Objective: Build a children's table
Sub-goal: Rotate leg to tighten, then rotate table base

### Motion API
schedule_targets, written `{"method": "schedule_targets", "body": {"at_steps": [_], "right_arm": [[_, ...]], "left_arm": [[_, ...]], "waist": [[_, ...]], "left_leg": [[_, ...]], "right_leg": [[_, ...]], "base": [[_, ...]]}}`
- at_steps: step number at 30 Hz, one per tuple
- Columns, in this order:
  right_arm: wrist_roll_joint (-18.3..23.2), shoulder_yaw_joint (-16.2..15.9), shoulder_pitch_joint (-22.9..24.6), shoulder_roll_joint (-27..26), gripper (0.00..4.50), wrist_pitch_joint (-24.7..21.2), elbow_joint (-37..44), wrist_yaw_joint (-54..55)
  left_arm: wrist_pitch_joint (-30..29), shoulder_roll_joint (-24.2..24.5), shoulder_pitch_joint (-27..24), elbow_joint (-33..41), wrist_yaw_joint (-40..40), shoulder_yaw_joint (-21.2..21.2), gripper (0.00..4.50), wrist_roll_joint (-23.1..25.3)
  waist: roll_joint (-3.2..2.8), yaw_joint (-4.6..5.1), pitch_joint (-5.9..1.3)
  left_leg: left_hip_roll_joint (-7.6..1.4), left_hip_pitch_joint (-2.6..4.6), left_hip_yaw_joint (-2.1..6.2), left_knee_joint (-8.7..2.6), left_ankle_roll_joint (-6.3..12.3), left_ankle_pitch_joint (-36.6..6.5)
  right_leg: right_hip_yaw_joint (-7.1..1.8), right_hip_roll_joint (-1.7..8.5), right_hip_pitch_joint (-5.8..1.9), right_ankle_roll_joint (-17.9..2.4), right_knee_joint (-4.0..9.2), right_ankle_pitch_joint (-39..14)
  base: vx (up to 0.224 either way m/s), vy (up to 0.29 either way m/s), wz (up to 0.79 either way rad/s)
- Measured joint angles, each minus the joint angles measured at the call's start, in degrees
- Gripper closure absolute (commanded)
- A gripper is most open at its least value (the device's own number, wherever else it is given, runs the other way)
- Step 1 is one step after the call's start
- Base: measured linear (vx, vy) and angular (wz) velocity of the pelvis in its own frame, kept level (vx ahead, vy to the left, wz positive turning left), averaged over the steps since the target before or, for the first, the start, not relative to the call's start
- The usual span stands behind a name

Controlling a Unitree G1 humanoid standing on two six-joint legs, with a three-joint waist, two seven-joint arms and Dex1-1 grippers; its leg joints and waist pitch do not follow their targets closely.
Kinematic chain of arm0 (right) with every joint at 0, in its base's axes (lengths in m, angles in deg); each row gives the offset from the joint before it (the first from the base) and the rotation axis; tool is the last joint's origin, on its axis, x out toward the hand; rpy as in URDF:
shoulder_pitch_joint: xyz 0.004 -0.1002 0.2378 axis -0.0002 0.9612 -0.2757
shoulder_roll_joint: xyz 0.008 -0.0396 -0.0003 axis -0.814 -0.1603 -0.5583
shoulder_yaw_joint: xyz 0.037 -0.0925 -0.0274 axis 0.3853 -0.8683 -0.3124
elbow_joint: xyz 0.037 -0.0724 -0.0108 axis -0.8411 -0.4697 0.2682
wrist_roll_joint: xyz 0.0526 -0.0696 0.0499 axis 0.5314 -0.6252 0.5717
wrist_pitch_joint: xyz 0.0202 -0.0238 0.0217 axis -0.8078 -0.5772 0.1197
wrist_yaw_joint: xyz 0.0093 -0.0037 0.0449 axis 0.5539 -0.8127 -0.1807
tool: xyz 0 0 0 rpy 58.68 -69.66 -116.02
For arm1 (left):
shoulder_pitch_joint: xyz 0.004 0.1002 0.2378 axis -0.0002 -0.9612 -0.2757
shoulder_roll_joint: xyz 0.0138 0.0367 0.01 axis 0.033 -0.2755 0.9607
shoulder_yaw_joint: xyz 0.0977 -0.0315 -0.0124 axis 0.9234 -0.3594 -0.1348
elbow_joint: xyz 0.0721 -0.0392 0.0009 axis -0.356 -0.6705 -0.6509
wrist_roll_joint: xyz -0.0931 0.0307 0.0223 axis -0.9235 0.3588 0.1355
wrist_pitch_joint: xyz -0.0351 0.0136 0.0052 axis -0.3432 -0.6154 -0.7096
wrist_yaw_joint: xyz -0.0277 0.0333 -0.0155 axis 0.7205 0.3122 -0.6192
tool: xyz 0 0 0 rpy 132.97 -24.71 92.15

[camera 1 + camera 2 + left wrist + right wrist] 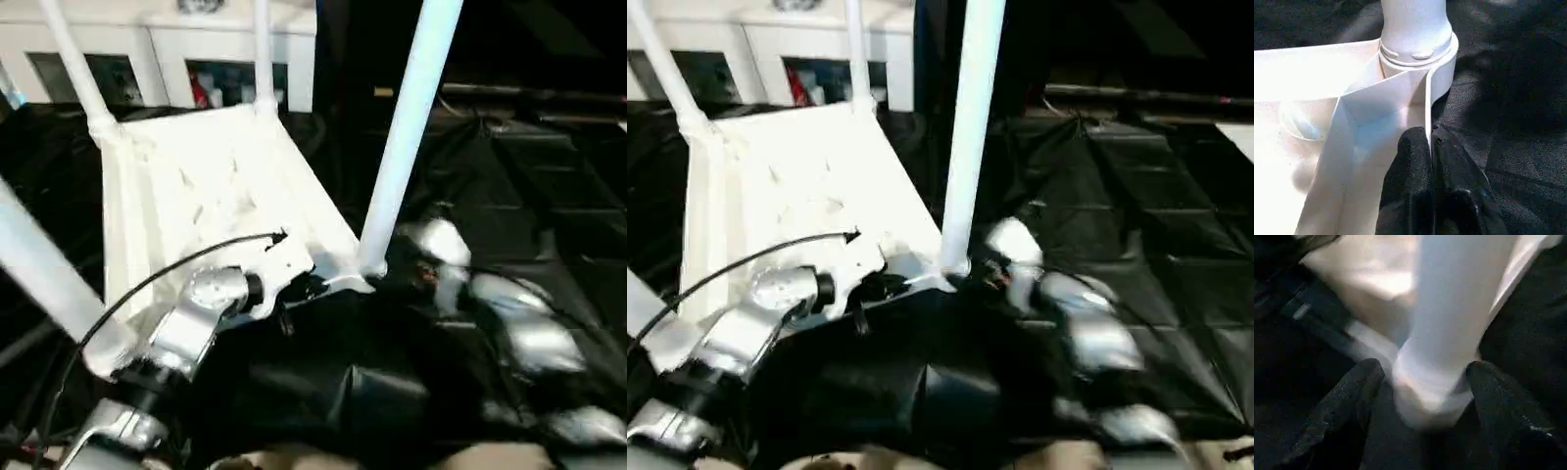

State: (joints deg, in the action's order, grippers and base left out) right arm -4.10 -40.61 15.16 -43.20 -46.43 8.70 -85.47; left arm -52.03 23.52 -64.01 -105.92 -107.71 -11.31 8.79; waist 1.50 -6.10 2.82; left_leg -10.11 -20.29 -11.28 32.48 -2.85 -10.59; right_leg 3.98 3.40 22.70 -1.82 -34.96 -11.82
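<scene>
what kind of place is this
Probably an indoor room set up for robot furniture assembly. A black sheet covers the work surface, a white glass-door cabinet stands behind, and an upturned white tabletop with tube legs lies on the sheet.

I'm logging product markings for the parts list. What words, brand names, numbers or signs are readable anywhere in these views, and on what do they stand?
None can be read.
Tabletop: ribbed white underside, no lettering visible.
Legs: plain white tubes, no print.
Corner socket: moulded rings, no characters.
Cabinet: coloured items behind its glass doors, too blurred to read.
Black cloth: no markings.
</scene>
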Motion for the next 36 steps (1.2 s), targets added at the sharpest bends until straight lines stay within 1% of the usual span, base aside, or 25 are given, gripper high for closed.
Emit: {"method": "schedule_targets", "body": {"at_steps": [4, 5, 6, 7, 8, 9, 10, 11, 12, 14, 15, 17, 18, 19, 21, 22, 24, 26, 28, 29, 30, 31, 33, 35, 36], "right_arm": [[1.1, -0.5, 2.6, 0.5, 1.39, -3.0, 4.0, -1.5], [1.8, -0.8, 3.0, 0.7, 1.28, -4.3, 5.8, -1.5], [2.9, -1.4, 4.1, 0.7, 1.28, -5.7, 9.2, -1.7], [3.3, -1.7, 4.8, 0.7, 1.28, -6.5, 10.8, -2.0], [3.8, -2.3, 5.2, 0.5, 1.28, -7.4, 12.0, -1.9], [4.3, -2.9, 5.2, -0.3, 1.28, -7.9, 12.9, -1.9], [4.4, -3.3, 5.2, -0.8, 1.28, -8.2, 13.4, -1.9], [4.7, -3.4, 5.2, -1.5, 1.28, -8.6, 13.7, -1.7], [5.0, -3.4, 5.0, -2.9, 1.28, -9.0, 13.8, -1.1], [5.3, -3.5, 4.6, -5.1, 1.28, -9.8, 13.6, -0.3], [5.3, -4.0, 3.8, -6.2, 1.28, -9.9, 12.7, 0.5], [5.0, -4.6, 2.2, -7.3, 1.28, -9.8, 11.1, 1.7], [4.7, -4.7, 0.7, -8.3, 1.28, -9.5, 9.4, 3.5], [4.4, -4.9, -0.6, -9.0, 1.28, -9.2, 7.7, 4.6], [3.7, -4.8, -2.4, -9.9, 1.28, -8.9, 4.8, 7.7], [3.2, -4.7, -3.4, -10.5, 1.28, -8.6, 3.3, 8.9], [1.7, -4.4, -7.0, -13.0, 1.28, -7.8, -2.6, 13.2], [1.0, -3.8, -8.9, -13.5, 1.28, -7.0, -6.2, 15.9], [0.6, -3.0, -11.3, -14.5, 1.28, -6.0, -10.4, 19.0], [0.5, -2.7, -12.4, -14.9, 1.28, -5.5, -12.5, 20.5], [0.1, -2.4, -14.8, -16.1, 1.28, -4.1, -16.5, 23.5], [-0.2, -2.4, -16.2, -16.6, 1.28, -3.5, -18.5, 25.2], [-0.6, -1.7, -18.2, -17.1, 1.28, -1.9, -22.4, 28.6], [-0.7, -1.2, -18.9, -17.5, 1.28, -0.9, -24.2, 30.5], [-0.7, -0.7, -19.2, -17.6, 1.28, 0.0, -25.4, 31.5]], "left_arm": [[-0.6, 0.3, -3.1, 3.8, 0.8, -1.4, 4.50, -0.6], [-1.1, 0.2, -4.0, 5.1, 1.0, -1.9, 3.95, -1.2], [-1.7, -0.4, -6.7, 8.3, 1.6, -3.5, 3.95, -3.6], [-1.9, -1.0, -8.1, 10.5, 2.0, -4.2, 3.95, -5.2], [-2.6, -1.8, -9.2, 13.2, 2.4, -4.7, 3.73, -6.5], [-3.1, -2.1, -10.0, 15.7, 2.5, -4.9, 3.73, -7.8], [-3.8, -2.0, -10.2, 17.1, 2.6, -5.2, 3.52, -8.4], [-4.6, -1.9, -10.8, 18.9, 2.7, -5.8, 3.50, -9.1], [-6.0, -1.8, -12.9, 22.5, 3.2, -7.1, 3.46, -9.9], [-8.6, -1.6, -16.8, 27.7, 3.8, -8.3, 3.21, -11.5], [-10.3, -0.9, -18.8, 30.2, 3.7, -8.5, 3.10, -12.3], [-12.5, 0.7, -21.4, 32.9, 3.6, -9.1, 2.93, -13.5], [-14.3, 2.7, -23.7, 35.1, 3.2, -9.7, 2.93, -14.5], [-15.6, 4.2, -25.7, 36.6, 2.9, -10.4, 2.82, -15.3], [-17.8, 6.3, -28.4, 37.8, 2.2, -11.5, 2.64, -16.0], [-18.5, 6.9, -29.5, 38.2, 1.9, -12.0, 2.64, -16.3], [-19.7, 9.2, -33.2, 39.9, 0.9, -13.8, 2.40, -17.2], [-20.4, 10.3, -35.3, 40.3, 0.3, -15.3, 2.21, -17.9], [-21.0, 12.4, -37.9, 40.8, -0.4, -16.8, 2.13, -18.4], [-21.2, 13.3, -39.0, 41.1, -0.7, -17.5, 2.01, -19.0], [-21.3, 14.5, -41.2, 42.0, -1.6, -19.3, 1.86, -20.4], [-21.4, 15.4, -42.2, 42.7, -2.7, -19.6, 1.77, -21.4], [-21.5, 16.5, -44.1, 43.6, -4.5, -21.5, 1.70, -23.0], [-21.5, 17.8, -45.9, 43.7, -5.6, -23.3, 1.58, -23.6], [-21.5, 18.6, -46.9, 43.4, -6.4, -25.5, 1.46, -24.0]], "waist": [[-0.16, 0.79, 0.01], [-0.17, 0.84, 0.02], [-0.11, 0.91, 0.04], [0.06, 0.75, 0.04], [0.16, 0.58, 0.05], [0.23, 0.45, 0.09], [0.22, 0.37, 0.08], [0.22, 0.35, 0.08], [0.28, 0.48, 0.07], [0.47, 0.82, 0.13], [0.62, 0.86, 0.22], [0.89, 0.81, 0.34], [1.01, 0.90, 0.32], [1.20, 1.03, 0.34], [1.59, 0.83, 0.38], [1.68, 0.74, 0.40], [1.89, 0.99, 0.37], [2.06, 0.88, 0.34], [2.27, 0.86, 0.37], [2.32, 0.89, 0.36], [2.38, 1.04, 0.33], [2.38, 1.14, 0.32], [2.48, 1.01, 0.29], [2.53, 0.84, 0.26], [2.60, 0.74, 0.25]], "left_leg": [[-0.01, -0.25, 0.00, 0.02, 0.01, 0.0], [-0.01, -0.32, 0.00, 0.02, 0.01, 0.0], [-0.04, -0.56, 0.00, 0.04, 0.06, 0.0], [-0.09, -0.71, 0.02, 0.12, 0.13, -0.1], [-0.17, -0.69, 0.06, 0.25, 0.16, -0.1], [-0.18, -0.71, 0.06, 0.33, 0.19, -0.1], [-0.18, -0.71, 0.05, 0.40, 0.20, -0.1], [-0.19, -0.70, 0.05, 0.45, 0.20, -0.1], [-0.20, -0.67, 0.04, 0.50, 0.19, -0.1], [-0.21, -0.67, 0.04, 0.51, 0.17, -0.1], [-0.22, -0.61, 0.05, 0.52, 0.10, -0.1], [-0.24, -0.56, 0.05, 0.54, -0.14, -0.1], [-0.25, -0.54, 0.05, 0.55, -0.22, -0.1], [-0.24, -0.53, 0.03, 0.54, -0.24, -0.1], [-0.24, -0.47, 0.04, 0.56, -0.27, -0.1], [-0.24, -0.48, 0.03, 0.60, -0.27, -0.1], [-0.23, -0.48, 0.02, 0.65, -0.28, -0.1], [-0.21, -0.50, 0.02, 0.67, -0.28, -0.1], [-0.21, -0.51, 0.01, 0.67, -0.28, -0.1], [-0.21, -0.49, 0.00, 0.67, -0.28, -0.1], [-0.21, -0.47, 0.00, 0.67, -0.28, -0.1], [-0.21, -0.44, 0.00, 0.67, -0.29, -0.1], [-0.22, -0.39, -0.01, 0.67, -0.30, -0.1], [-0.23, -0.33, 0.00, 0.66, -0.31, -0.1], [-0.23, -0.31, -0.01, 0.66, -0.31, -0.1]], "right_leg": [[0.00, -0.01, 0.29, 0.0, -0.04, 0.0], [0.01, -0.01, 0.37, 0.0, -0.04, 0.0], [0.01, -0.02, 0.44, 0.0, -0.02, 0.0], [0.09, -0.02, 0.44, -0.1, -0.02, -0.1], [0.19, -0.03, 0.47, -0.1, -0.03, -0.1], [0.19, -0.04, 0.48, -0.1, -0.05, -0.1], [0.18, -0.04, 0.47, -0.1, -0.07, 0.0], [0.17, -0.04, 0.46, -0.1, -0.09, 0.0], [0.16, -0.04, 0.42, -0.1, -0.11, 0.0], [0.15, -0.04, 0.34, -0.1, -0.12, 0.0], [0.16, -0.04, 0.34, -0.2, -0.16, 0.1], [0.16, -0.04, 0.35, -0.1, -0.22, 0.1], [0.16, -0.05, 0.35, -0.1, -0.22, 0.2], [0.13, -0.05, 0.35, -0.1, -0.25, 0.2], [0.14, -0.05, 0.34, 0.0, -0.26, 0.2], [0.12, -0.05, 0.32, 0.0, -0.26, 0.2], [0.07, -0.05, 0.31, 0.0, -0.27, 0.2], [0.03, -0.05, 0.29, 0.0, -0.24, 0.2], [0.02, -0.05, 0.29, -0.2, -0.26, 0.3], [0.02, -0.05, 0.30, -0.2, -0.26, 0.3], [0.01, -0.05, 0.30, -0.2, -0.29, 0.3], [0.01, -0.06, 0.30, -0.2, -0.29, 0.3], [0.01, -0.06, 0.29, -0.2, -0.33, 0.3], [0.01, -0.08, 0.22, -0.1, -0.32, 0.3], [0.00, -0.08, 0.17, -0.1, -0.32, 0.3]], "base": [[0.000, 0.000, 0.00], [0.000, 0.000, 0.00], [0.000, 0.000, 0.00], [0.000, 0.000, 0.00], [0.000, 0.000, 0.00], [0.000, 0.000, 0.00], [0.000, 0.000, 0.00], [0.000, 0.000, 0.00], [0.000, 0.000, 0.00], [0.000, 0.000, 0.00], [0.000, 0.000, 0.00], [0.000, 0.000, 0.00], [0.000, 0.000, 0.00], [0.000, 0.000, 0.00], [0.000, 0.000, 0.00], [0.000, 0.000, 0.00], [0.000, 0.000, 0.00], [0.000, 0.000, 0.00], [0.000, 0.000, 0.00], [0.000, 0.000, 0.00], [0.000, 0.000, 0.00], [0.000, 0.000, 0.00], [0.000, 0.000, 0.00], [0.000, 0.000, 0.00], [0.000, 0.000, 0.00]]}}
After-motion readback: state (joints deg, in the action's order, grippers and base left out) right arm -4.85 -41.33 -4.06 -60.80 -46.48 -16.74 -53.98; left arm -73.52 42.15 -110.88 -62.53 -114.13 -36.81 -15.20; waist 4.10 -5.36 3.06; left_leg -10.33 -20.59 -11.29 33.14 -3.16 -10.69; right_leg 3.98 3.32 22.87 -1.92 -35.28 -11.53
